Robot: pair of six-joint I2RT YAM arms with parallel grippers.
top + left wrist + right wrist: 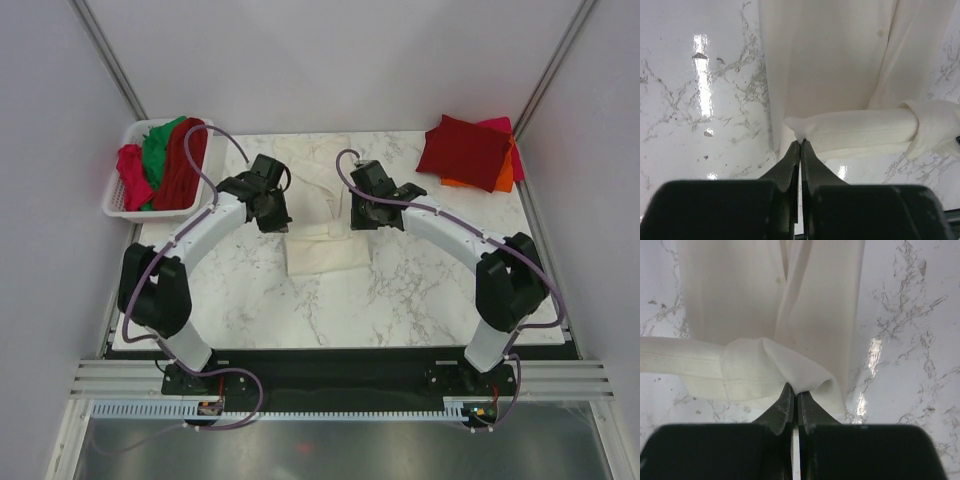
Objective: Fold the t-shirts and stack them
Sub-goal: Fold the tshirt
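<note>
A cream-white t-shirt (322, 215) lies partly folded in the middle of the marble table. My left gripper (274, 212) is shut on its left edge; in the left wrist view the fingertips (800, 143) pinch a folded corner of the shirt (840, 75). My right gripper (364, 212) is shut on its right edge; in the right wrist view the tips (794, 388) pinch a fold of the cloth (765, 305). Both hold the pinched edge lifted above the table. A stack of folded red and orange shirts (470, 152) lies at the back right.
A white basket (116, 200) at the back left holds unfolded red, green and dark red shirts (165, 160). White walls and metal frame posts close in the table. A black strip runs along the near edge by the arm bases.
</note>
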